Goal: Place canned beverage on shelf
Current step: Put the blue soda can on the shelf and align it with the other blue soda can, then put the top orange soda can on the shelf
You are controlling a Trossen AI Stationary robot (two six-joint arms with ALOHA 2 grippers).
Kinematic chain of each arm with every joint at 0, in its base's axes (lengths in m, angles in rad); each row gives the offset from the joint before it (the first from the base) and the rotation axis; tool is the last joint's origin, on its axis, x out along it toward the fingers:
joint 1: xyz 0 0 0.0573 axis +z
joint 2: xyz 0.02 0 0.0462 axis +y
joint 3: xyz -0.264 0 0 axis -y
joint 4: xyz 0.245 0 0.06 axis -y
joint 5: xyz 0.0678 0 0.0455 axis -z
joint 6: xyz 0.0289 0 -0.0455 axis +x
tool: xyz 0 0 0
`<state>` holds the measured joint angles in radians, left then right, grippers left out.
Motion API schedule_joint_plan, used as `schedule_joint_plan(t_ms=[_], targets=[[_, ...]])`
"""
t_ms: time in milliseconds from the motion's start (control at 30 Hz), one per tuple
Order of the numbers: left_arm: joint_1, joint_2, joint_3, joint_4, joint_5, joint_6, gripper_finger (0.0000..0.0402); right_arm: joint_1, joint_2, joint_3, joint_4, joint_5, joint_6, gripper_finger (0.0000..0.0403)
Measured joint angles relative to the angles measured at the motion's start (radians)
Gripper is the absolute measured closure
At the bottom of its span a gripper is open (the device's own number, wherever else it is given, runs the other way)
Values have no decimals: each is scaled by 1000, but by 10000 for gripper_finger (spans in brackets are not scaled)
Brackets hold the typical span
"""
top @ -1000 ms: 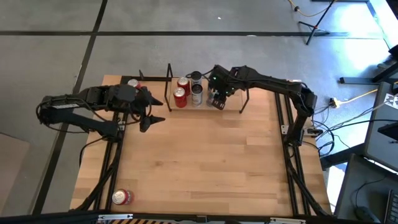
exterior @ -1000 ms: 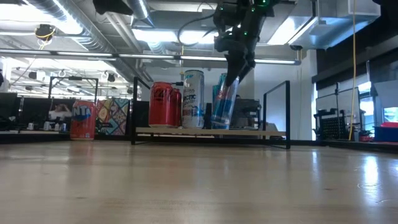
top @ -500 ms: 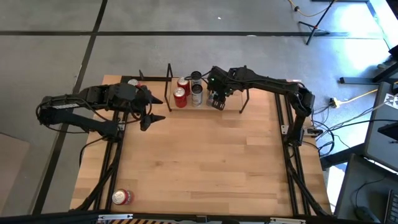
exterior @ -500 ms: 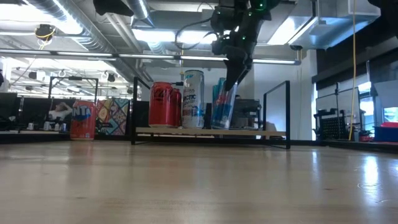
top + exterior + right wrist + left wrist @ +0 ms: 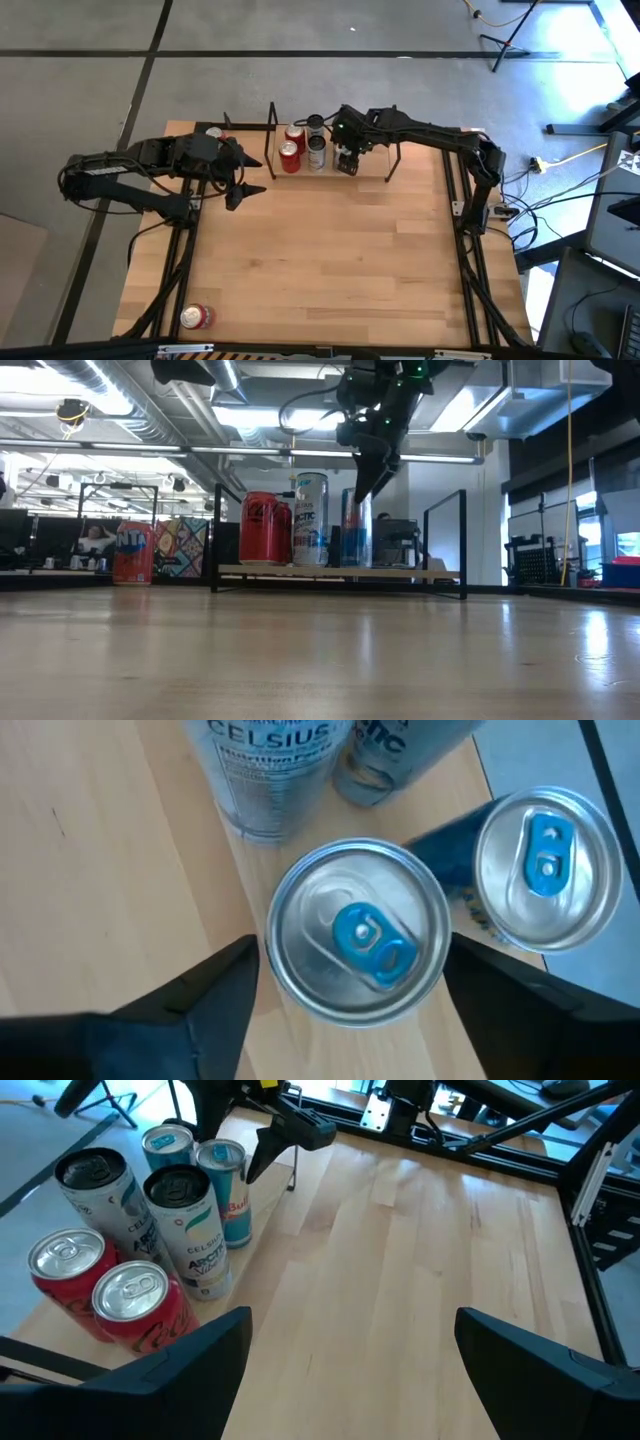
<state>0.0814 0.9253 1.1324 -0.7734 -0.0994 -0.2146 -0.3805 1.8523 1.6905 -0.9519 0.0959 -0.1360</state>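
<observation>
A blue canned beverage (image 5: 360, 945) stands upright on the shelf (image 5: 340, 571), at the right end of a cluster of cans (image 5: 150, 1230). My right gripper (image 5: 352, 948) hangs open straight over it. Its two fingers sit on either side of the can's top, close to the rim. The low view shows the fingers (image 5: 368, 475) ending at the top of that can (image 5: 355, 530). My left gripper (image 5: 245, 195) waits open above the table, left of the shelf, with nothing between its fingers.
On the shelf stand two red cans (image 5: 290, 150), two tall silver cans (image 5: 316, 145) and a second blue can (image 5: 545, 870). One can (image 5: 214, 133) stands on the table beyond the shelf's left frame. A red can (image 5: 196, 317) stands near the table's near left corner.
My right gripper has opened and let go of the blue can. The can was tilted in the grip with its top leaning right; it now stands upright on the shelf beside the silver cans.
</observation>
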Motion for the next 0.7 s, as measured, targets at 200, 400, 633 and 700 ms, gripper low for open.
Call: schedule_joint_plan(t_ms=[200, 400, 633, 700], targets=[[0, 0, 0, 0, 0, 16, 56, 1, -1, 9, 3, 14, -3, 100], [-2, 0, 0, -5, 0, 11, 56, 19, -43, 89, -88, -1, 29, 109], [-4, 7, 0, -7, -44, 15, 56, 75, -120, 101, -118, -51, 107, 110], [1, 8, 0, -16, -95, 8, 56, 97, -130, 99, -135, -70, 110, 110]])
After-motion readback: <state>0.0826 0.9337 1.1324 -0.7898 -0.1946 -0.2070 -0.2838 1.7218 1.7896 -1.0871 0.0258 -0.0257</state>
